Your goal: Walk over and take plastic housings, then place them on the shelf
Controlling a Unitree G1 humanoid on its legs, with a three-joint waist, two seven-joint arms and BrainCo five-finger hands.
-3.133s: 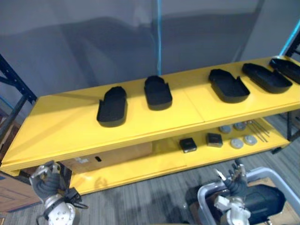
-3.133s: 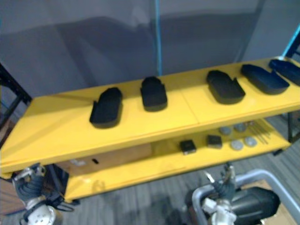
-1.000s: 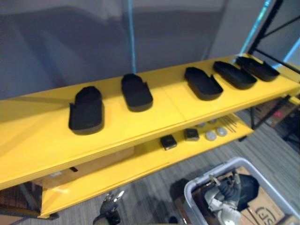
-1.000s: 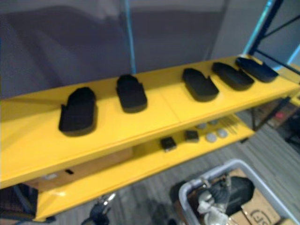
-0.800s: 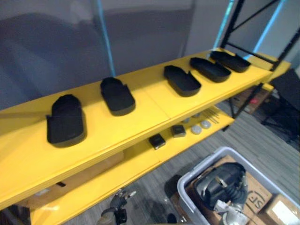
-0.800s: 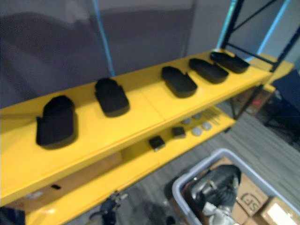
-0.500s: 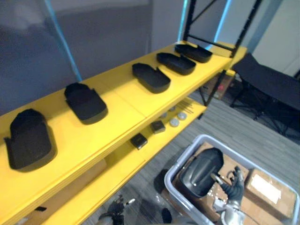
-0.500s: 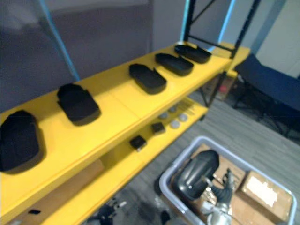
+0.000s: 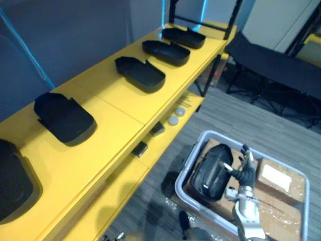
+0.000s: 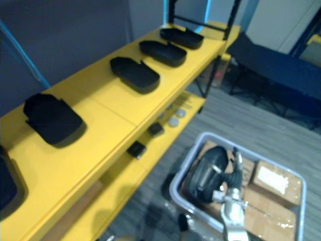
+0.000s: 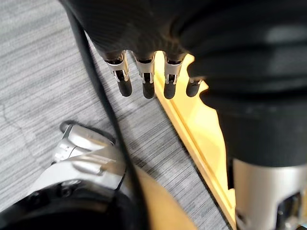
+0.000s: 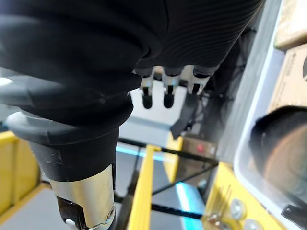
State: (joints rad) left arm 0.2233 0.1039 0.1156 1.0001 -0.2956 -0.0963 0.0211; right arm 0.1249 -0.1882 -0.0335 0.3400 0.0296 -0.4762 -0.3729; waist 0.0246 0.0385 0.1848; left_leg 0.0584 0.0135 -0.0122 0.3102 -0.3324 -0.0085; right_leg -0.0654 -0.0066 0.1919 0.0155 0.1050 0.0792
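Note:
Several black plastic housings lie in a row on the top board of the yellow shelf (image 9: 110, 100), among them one (image 9: 64, 117) on the left and one (image 9: 140, 73) further along. Another black housing (image 9: 213, 170) sits in a grey bin (image 9: 186, 163) on the floor at lower right. My right hand (image 9: 244, 168) hovers just to the right of that housing, its fingers (image 12: 165, 93) relaxed and holding nothing. In the left wrist view my left hand (image 11: 144, 81) hangs low beside the shelf's yellow edge (image 11: 201, 139), fingers straight and empty.
Cardboard boxes (image 9: 278, 175) lie in the bin beside the housing. The lower shelf board carries small black blocks (image 9: 140, 149) and round metal discs (image 9: 176, 115). A dark cot (image 9: 271, 55) stands past the shelf's far end. Grey carpet runs between shelf and bin.
The camera has swung right: the shelf slid toward the left and the bin came fully into sight. My right hand stays over the bin beside the housing.

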